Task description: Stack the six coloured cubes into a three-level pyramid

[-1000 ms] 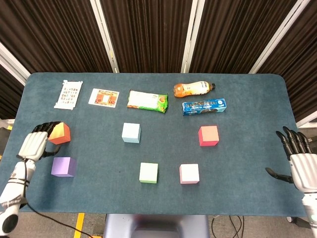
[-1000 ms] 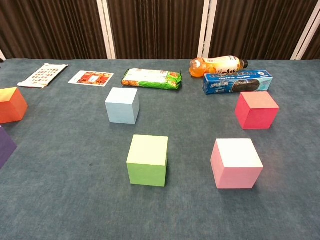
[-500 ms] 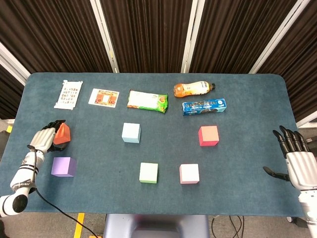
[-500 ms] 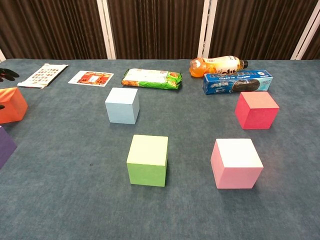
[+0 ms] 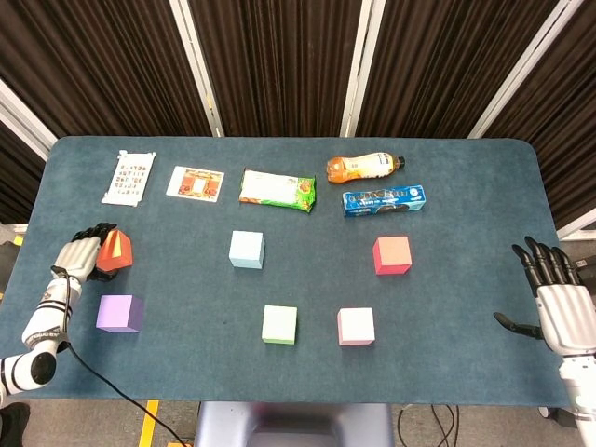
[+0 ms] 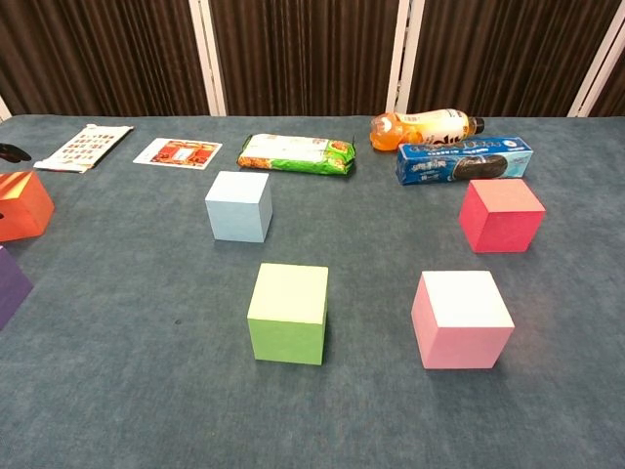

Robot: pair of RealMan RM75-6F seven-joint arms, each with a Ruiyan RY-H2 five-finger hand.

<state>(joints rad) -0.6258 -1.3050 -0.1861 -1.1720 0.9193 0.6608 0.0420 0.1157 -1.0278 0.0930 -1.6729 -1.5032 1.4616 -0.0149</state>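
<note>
Six cubes stand apart on the blue table (image 5: 186, 289). At the far left is the orange cube (image 5: 117, 251) (image 6: 23, 207), with my left hand (image 5: 82, 252) against its left side and the fingers curled over its top edge, gripping it. In the chest view only a dark fingertip (image 6: 12, 151) shows behind that cube. The purple cube (image 5: 119, 313) (image 6: 8, 283) sits just in front. The light blue cube (image 5: 247, 250) (image 6: 237, 205), green cube (image 5: 279, 324) (image 6: 288, 313), pink cube (image 5: 356, 326) (image 6: 461, 319) and red cube (image 5: 392, 254) (image 6: 500, 215) lie across the middle. My right hand (image 5: 557, 296) is open at the right edge.
Along the back lie a printed card (image 5: 128, 177), a small picture card (image 5: 195, 182), a green snack pack (image 5: 277, 189), an orange drink bottle (image 5: 363, 167) and a blue biscuit box (image 5: 384, 200). The table's front edge runs just below the green and pink cubes.
My left arm has dropped lower and pulled in, with the hand settling closer on the orange cube's left side. The right hand shifted slightly. The other cubes have not moved.
</note>
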